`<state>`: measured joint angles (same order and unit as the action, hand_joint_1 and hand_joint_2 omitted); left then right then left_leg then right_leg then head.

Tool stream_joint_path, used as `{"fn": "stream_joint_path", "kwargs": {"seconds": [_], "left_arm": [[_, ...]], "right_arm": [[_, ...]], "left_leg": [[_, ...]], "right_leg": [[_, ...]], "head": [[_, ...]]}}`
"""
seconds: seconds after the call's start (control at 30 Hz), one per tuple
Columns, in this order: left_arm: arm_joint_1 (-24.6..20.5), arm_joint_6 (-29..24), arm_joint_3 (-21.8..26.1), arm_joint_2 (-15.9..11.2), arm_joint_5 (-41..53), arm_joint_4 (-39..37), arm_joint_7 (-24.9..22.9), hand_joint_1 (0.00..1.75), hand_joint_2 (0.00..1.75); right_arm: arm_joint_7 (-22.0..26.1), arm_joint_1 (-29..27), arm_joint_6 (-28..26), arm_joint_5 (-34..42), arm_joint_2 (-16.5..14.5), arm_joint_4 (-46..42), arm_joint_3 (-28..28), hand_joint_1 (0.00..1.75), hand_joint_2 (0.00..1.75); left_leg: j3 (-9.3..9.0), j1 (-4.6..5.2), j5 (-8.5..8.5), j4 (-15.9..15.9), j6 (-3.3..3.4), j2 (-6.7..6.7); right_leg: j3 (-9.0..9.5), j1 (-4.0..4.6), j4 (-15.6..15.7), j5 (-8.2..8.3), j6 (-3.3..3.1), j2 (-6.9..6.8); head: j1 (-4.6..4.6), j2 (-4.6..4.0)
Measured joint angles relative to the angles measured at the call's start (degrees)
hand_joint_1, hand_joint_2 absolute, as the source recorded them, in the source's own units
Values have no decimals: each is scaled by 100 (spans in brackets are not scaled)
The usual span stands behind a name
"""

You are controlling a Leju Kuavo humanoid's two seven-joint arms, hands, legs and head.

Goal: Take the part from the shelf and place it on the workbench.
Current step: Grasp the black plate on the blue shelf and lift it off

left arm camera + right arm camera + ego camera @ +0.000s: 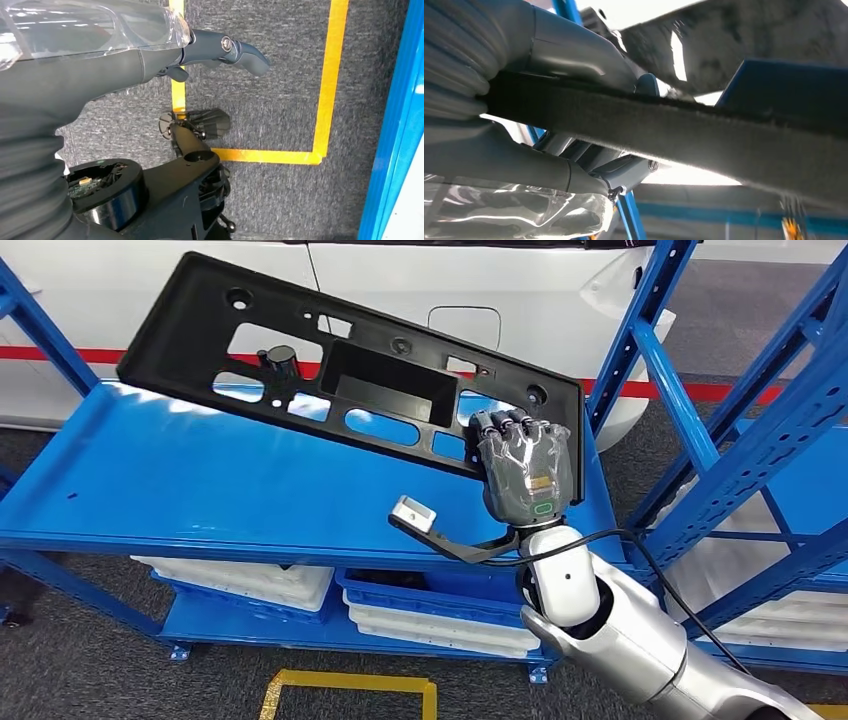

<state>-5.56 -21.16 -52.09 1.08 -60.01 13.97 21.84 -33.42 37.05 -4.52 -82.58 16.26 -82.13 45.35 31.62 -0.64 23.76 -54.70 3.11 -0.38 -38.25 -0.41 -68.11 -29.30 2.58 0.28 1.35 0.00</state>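
Observation:
The part is a long black plastic panel (300,350) with several cut-outs, tilted above the blue shelf (200,490), its left end raised. My right hand (525,465) grips its lower right corner, fingers over the top face. In the right wrist view the panel's dark edge (704,130) runs through the hand's (574,150) grasp, thumb under it. My left hand (150,55) hangs over grey carpet, its fingers (240,50) held straight out with nothing in them.
Blue uprights (640,330) and a diagonal brace (760,440) stand close on the right of the shelf. A white car body (450,290) is behind. White trays (250,580) sit on the lower shelf. Yellow floor tape (350,685) marks the carpet below.

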Motion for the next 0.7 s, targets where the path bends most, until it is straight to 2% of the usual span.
{"fn": "stream_joint_path", "kwargs": {"seconds": [0.07,0.1,0.13,0.2,0.27,0.3,0.37,0.4,0.43,0.47,0.5,0.57,0.6,0.63,0.7], "left_arm": [[-3,-7,0,4,-10,0,0,0,175],[-4,-16,0,5,-15,0,-1,0,175],[-4,-28,0,7,-19,0,-1,0,175],[0,-61,0,9,-35,0,-3,0,175],[0,-85,0,12,-63,0,-4,0,175],[-1,-94,0,12,-74,0,-4,0,175],[0,-113,-1,14,-85,0,-4,0,175],[3,-124,-2,15,-86,0,-4,0,175],[4,-133,-2,14,-87,0,-4,0,175],[5,-140,-2,14,-87,0,-4,0,175],[3,-142,-2,13,-89,0,-4,0,175],[-9,-142,-2,13,-91,0,-1,0,175],[-16,-142,-2,13,-95,0,2,0,175],[-17,-142,-2,13,-98,0,5,0,175],[-8,-142,-2,13,-104,0,9,0,175]], "right_arm": [[24,7,-9,-84,-1,-230,-51,175,175],[31,10,-26,-127,-2,-341,-78,175,175],[39,12,-50,-179,-2,-449,-101,175,175],[60,14,-96,-281,0,-651,-139,175,175],[93,16,-110,-374,0,-855,-175,175,175],[110,18,-112,-411,-5,-957,-191,175,175],[138,15,-116,-472,-13,-1137,-220,175,175],[146,9,-118,-497,-15,-1216,-230,175,175],[155,2,-119,-526,-15,-1292,-237,175,175],[164,-5,-120,-550,-15,-1362,-240,175,175],[171,-9,-121,-568,-15,-1426,-243,175,175],[182,-12,-121,-596,-15,-1544,-257,175,175],[189,-10,-121,-606,-15,-1602,-271,175,175],[197,-9,-121,-615,-15,-1657,-284,175,175],[216,-10,-122,-622,-15,-1742,-302,175,175]], "left_leg": [[-11,11,11,-5,-25,-11],[-4,20,14,-9,-48,-14],[6,26,12,-12,-76,-15],[21,26,3,-10,-139,-15],[93,15,143,-169,-191,-9],[192,8,310,-414,-213,-6],[513,-9,740,-1218,-251,-1],[657,-16,883,-1583,-269,-1],[720,-20,929,-1769,-285,0],[664,-25,860,-1709,-294,0],[499,-31,702,-1411,-298,1],[44,-30,356,-532,-284,0],[-102,-22,252,-214,-260,-2],[-170,-11,206,-45,-234,-5],[-149,12,175,-5,-160,-8]], "right_leg": [[441,7,878,348,-33,0],[566,19,1145,427,-54,1],[616,34,1269,446,-74,2],[599,43,1291,468,-126,2],[593,16,1321,513,-195,-4],[588,1,1334,533,-225,-9],[566,-4,1333,552,-253,-13],[554,-2,1331,559,-257,-14],[545,-2,1330,565,-257,-15],[541,-4,1328,571,-253,-14],[540,-6,1324,577,-246,-13],[531,5,1306,587,-217,-8],[517,16,1296,596,-192,-7],[502,26,1289,608,-164,-5],[479,28,1295,646,-98,-2]], "head": [[0,0],[-1,0],[-2,0],[-2,0],[-7,0],[-12,0],[-25,0],[-26,0],[-28,0],[-29,0],[-30,0],[-31,0],[-28,0],[-25,0],[-17,0]]}}
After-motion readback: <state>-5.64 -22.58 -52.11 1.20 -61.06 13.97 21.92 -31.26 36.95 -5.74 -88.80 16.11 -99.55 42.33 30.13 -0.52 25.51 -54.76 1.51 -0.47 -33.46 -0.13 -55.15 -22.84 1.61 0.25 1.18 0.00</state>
